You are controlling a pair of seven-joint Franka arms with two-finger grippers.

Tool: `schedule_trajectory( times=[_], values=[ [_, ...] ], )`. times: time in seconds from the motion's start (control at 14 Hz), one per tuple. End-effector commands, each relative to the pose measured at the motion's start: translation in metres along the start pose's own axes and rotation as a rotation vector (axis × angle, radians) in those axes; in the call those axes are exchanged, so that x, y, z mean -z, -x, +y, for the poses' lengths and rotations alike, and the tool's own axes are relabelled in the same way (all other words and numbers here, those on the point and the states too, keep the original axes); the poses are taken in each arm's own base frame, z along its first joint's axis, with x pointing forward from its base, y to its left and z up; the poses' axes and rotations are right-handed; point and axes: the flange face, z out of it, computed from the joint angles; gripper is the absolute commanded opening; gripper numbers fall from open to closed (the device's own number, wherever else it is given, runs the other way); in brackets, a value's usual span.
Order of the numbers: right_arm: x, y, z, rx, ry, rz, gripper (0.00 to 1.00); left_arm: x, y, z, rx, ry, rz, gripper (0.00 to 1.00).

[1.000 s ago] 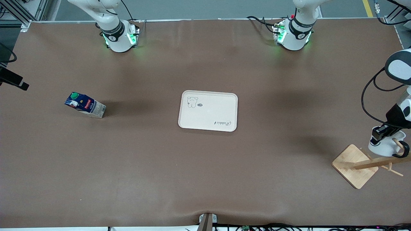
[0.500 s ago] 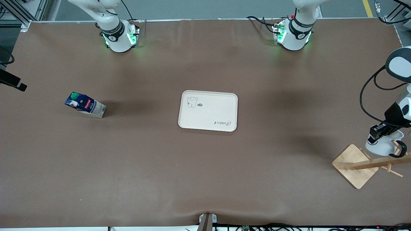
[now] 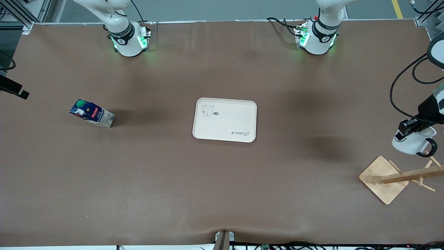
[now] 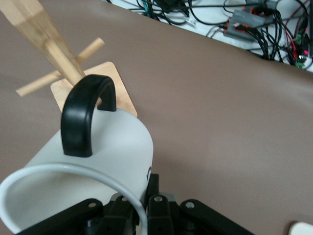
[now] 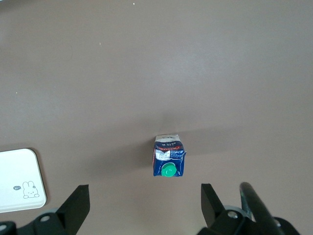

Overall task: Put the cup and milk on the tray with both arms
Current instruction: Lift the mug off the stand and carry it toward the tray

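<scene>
The white cup [image 3: 412, 142] with a black handle [image 4: 88, 112] hangs in the air above the table beside the wooden rack, at the left arm's end. My left gripper [image 3: 407, 127] is shut on its rim, one finger inside and one outside [image 4: 144, 205]. The dark-blue milk [image 3: 92, 114] with a green cap stands on the table toward the right arm's end. My right gripper [image 5: 144, 205] hovers high over the milk [image 5: 168, 156], fingers wide open and empty. The cream tray [image 3: 224, 119] lies bare at the table's middle.
The wooden rack has a square base [image 3: 383, 178] and a leaning post with pegs [image 4: 58, 58], just under and beside the held cup. A corner of the tray [image 5: 19, 178] shows in the right wrist view. Cables lie along the table's near edge.
The left gripper has lifted the cup up, and its handle has come off the rack's peg. The milk and the tray have not moved.
</scene>
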Motion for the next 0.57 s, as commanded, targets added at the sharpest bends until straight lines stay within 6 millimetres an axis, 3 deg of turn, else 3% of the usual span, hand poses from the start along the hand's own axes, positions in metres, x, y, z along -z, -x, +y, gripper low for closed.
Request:
schedule_trajectory(
  times=[0.0, 0.29, 0.5],
  values=[
    [0.004, -0.002, 0.003, 0.006, 0.004, 0.005, 1.00, 0.020, 0.000, 0.031, -0.021, 0.025, -0.050, 0.00],
    [0.004, -0.002, 0.003, 0.006, 0.004, 0.005, 1.00, 0.017, 0.011, 0.079, -0.066, 0.044, -0.130, 0.00],
    [0.001, -0.004, 0.004, 0.004, 0.005, 0.000, 1.00, 0.005, 0.028, 0.133, -0.055, 0.059, -0.188, 0.00]
  ],
)
